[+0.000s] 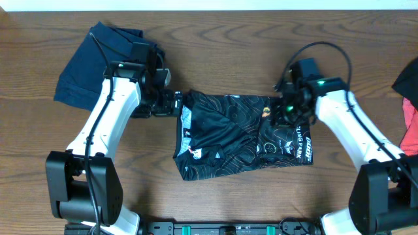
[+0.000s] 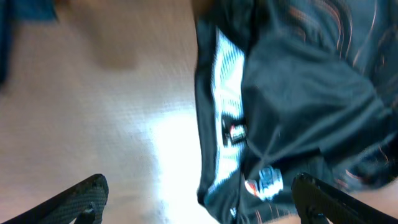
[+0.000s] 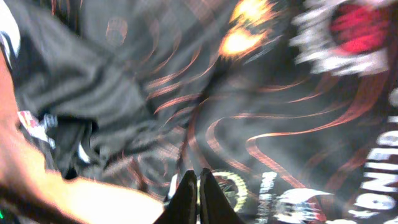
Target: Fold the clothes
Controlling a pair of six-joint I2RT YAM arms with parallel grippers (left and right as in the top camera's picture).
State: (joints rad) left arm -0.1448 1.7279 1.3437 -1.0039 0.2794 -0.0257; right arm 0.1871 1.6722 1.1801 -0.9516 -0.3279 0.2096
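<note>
Jersey (image 1: 225, 134) lies crumpled, glossy black with thin orange contour lines.

A dark wood-grain table (image 1: 215, 196) is filling the overhead view, a pale strip (image 1: 209, 4) running beyond the table's far edge. Bright light is glaring (image 2: 168, 149) off the table's bare surface, with a navy garment (image 1: 81, 65) lying toward the table's far-left corner and a red garment (image 1: 410, 127) at its right edge.

The overhead camera looks straight down on the brown wooden table (image 1: 215, 209), while both wrist cameras peer closely at the crumpled black orange-lined jersey (image 1: 228, 130), left from nine o'clock, right from three.
</note>
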